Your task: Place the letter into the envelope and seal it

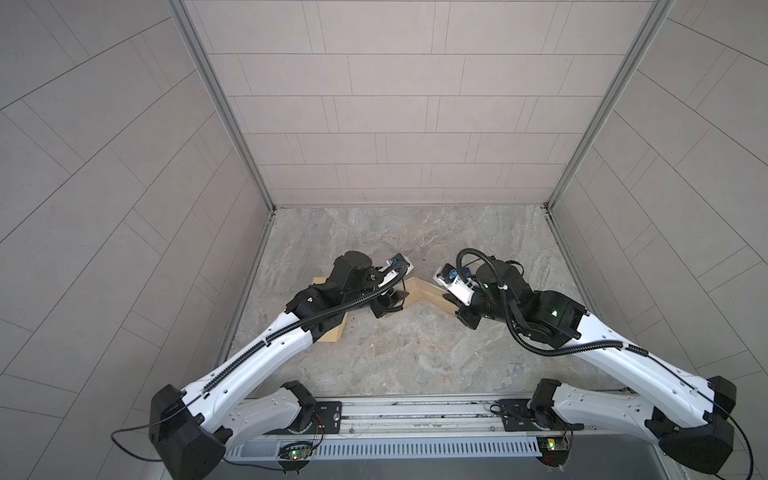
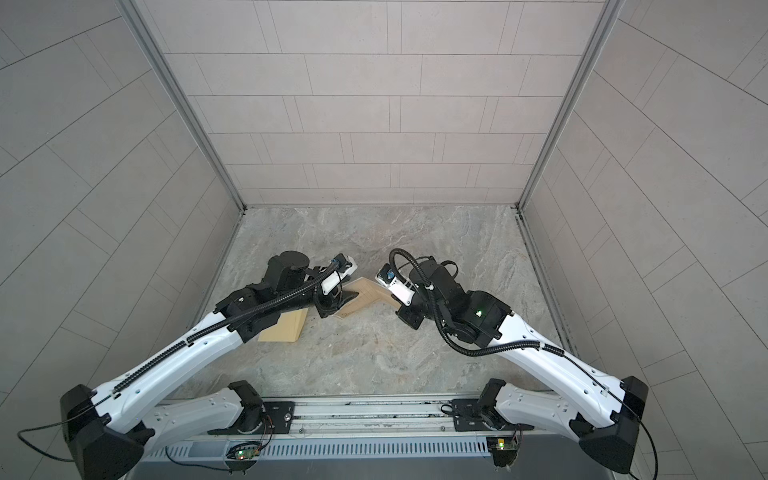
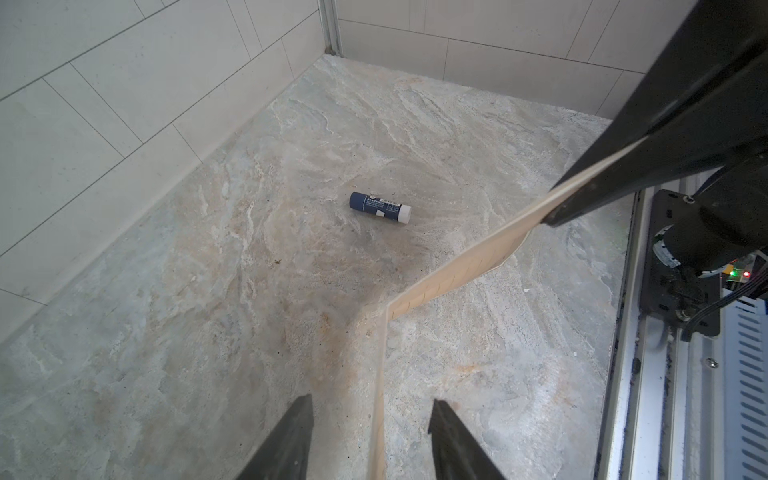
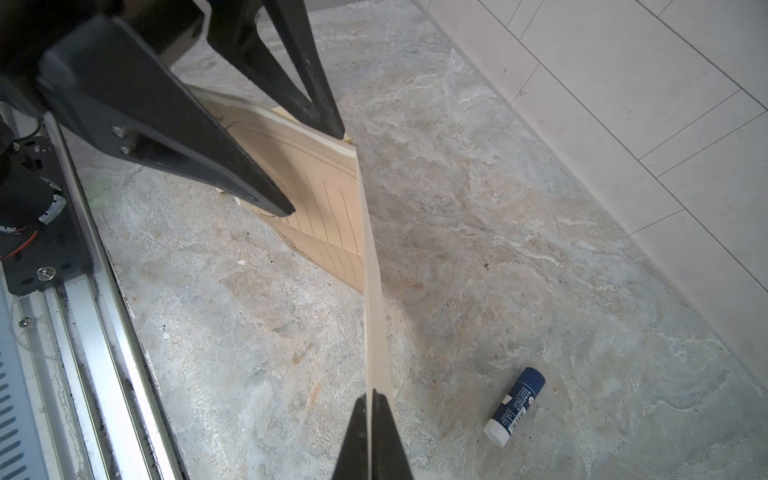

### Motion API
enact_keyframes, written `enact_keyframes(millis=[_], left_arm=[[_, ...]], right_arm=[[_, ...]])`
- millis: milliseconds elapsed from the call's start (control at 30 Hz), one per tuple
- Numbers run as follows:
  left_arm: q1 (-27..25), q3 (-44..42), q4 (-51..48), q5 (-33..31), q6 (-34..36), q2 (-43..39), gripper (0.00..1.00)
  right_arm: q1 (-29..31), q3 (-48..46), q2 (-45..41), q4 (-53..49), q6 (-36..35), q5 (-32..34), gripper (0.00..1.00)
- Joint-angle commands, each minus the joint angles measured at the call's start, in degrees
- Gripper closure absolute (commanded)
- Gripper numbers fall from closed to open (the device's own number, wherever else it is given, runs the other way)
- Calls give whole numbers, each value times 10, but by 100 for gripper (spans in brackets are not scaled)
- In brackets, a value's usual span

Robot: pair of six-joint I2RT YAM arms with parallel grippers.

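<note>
1. Your right gripper (image 4: 368,401) is pressed together, pinching one end of the letter (image 4: 328,187).
2. Your left gripper (image 3: 372,401) stands spread, the letter's other end running between its fingers.
3. The letter bends in a V; the envelope (image 1: 332,332) lies on the table (image 1: 415,365) under your left arm.

In both top views the letter (image 1: 419,291) spans mid-frame, bent, between the left tool (image 1: 395,302) and the right tool (image 1: 448,300). The envelope (image 1: 332,331) lies on the surface (image 1: 415,365) to its lower left, partly under the left arm. In the right wrist view a glue stick (image 4: 515,405) lies at lower right, apart from the letter.
</note>
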Motion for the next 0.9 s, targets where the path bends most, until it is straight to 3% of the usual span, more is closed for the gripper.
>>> enact_keyframes(millis=[0, 267, 567, 600, 733, 867], left_arm=[[-2, 4, -3, -2, -3, -4, 58], [-2, 2, -4, -28, -20, -6, 100], [-1, -2, 16, -53, -76, -26, 100], [-2, -4, 15, -57, -77, -28, 100], [1, -6, 15, -69, -73, -36, 100], [5, -15, 27, -67, -70, -48, 100]], right_arm=[[9, 15, 3, 16, 3, 9, 100], [17, 17, 18, 38, 3, 10, 100], [20, 18, 11, 59, -1, 5, 99], [20, 20, 9, 59, -1, 2, 95], [20, 39, -14, 38, -17, -20, 62], [20, 53, -65, 15, -31, -51, 44]])
